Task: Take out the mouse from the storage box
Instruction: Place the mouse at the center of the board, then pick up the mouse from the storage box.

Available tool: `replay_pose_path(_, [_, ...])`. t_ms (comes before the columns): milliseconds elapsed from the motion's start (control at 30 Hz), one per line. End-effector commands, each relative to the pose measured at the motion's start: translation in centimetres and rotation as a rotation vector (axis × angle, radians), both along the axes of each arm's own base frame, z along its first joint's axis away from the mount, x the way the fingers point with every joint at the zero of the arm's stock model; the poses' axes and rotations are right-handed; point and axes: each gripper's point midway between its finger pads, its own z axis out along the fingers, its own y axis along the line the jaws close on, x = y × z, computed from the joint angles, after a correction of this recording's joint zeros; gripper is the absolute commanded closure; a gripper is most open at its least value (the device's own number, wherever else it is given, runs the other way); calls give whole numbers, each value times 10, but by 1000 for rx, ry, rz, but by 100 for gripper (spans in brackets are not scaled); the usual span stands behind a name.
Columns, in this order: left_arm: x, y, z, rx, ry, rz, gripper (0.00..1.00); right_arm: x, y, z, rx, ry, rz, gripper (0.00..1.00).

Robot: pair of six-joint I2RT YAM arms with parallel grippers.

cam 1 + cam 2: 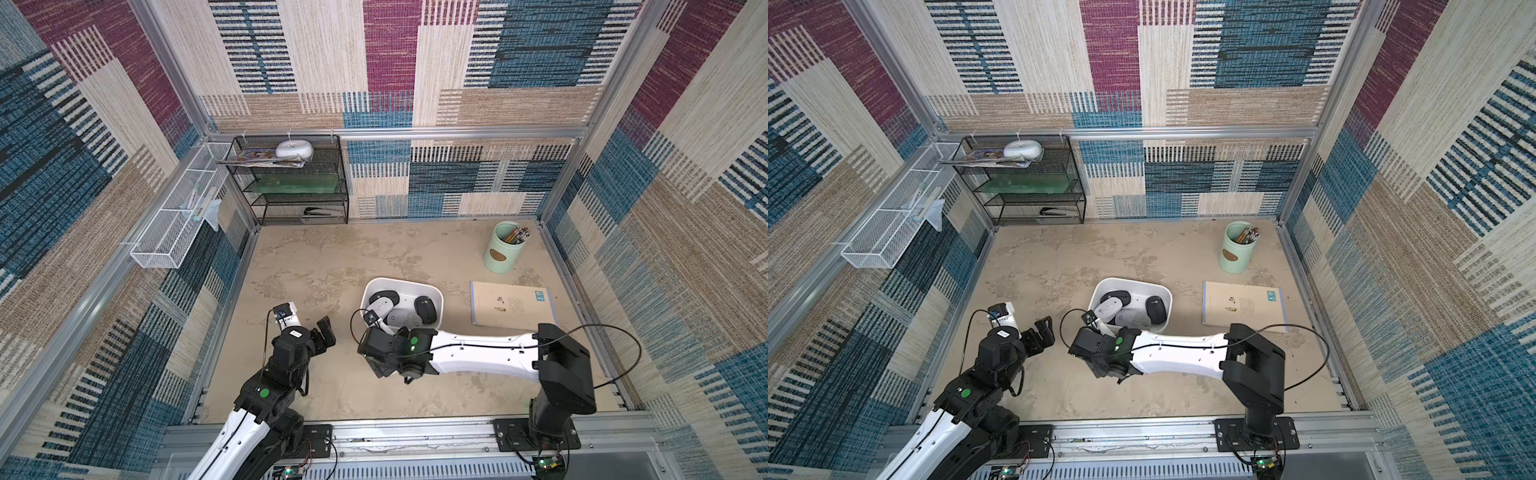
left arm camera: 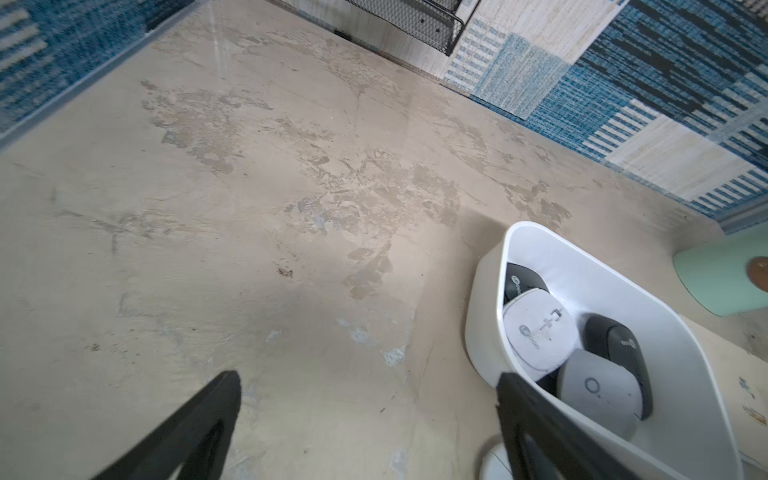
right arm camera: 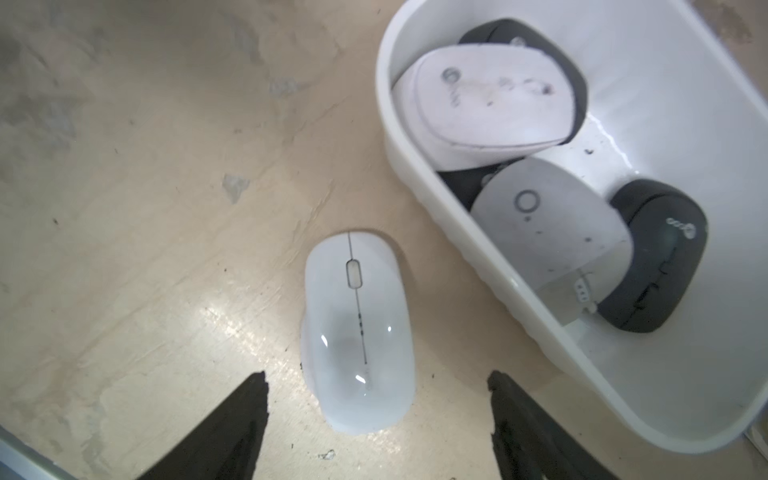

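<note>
The white storage box (image 1: 415,284) (image 1: 1133,282) (image 3: 490,266) stands mid-table and holds several mice: two dark ones (image 1: 424,309) (image 3: 660,257), a white one lying right side up (image 3: 486,104) and a grey one (image 3: 548,224). A white mouse (image 3: 357,332) lies upright on the table just outside the box. My right gripper (image 3: 377,384) hangs open over its rear end, fingers clear of it on both sides. In both top views the right wrist hides that mouse and the fingers. My left gripper (image 1: 326,332) (image 2: 369,379) is open and empty, left of the box.
A mint-green pencil cup (image 1: 504,247) stands at the back right, and a tan notebook (image 1: 513,305) lies right of the box. A black mesh shelf (image 1: 291,183) fills the back left corner. A white wire basket (image 1: 178,212) hangs on the left wall.
</note>
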Motion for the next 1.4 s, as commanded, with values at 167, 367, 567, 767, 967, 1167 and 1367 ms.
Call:
replay_pose_path(167, [29,-83,4,-86,134,-313,1,47,-36,35,273,24,-148,14])
replay_pose_path(367, [45,-138,8,44,171,-469,3,87,-68,41,335,11,-242,14])
replay_pose_path(567, [55,-172,-1,193,235,-579,4,110,-96,36,407,38,-331,14])
replay_pose_path(767, [71,-181,-16,354,265,-671,4,120,-108,28,451,64,-360,14])
replay_pose_path(967, [83,-176,-35,369,325,-693,7,119,-110,22,442,82,-357,15])
replay_pose_path(1167, [86,-173,-54,371,399,-709,15,117,-111,19,458,91,-367,15])
replay_pose_path(1367, [87,-166,-65,422,430,-697,15,115,-110,15,462,103,-368,15])
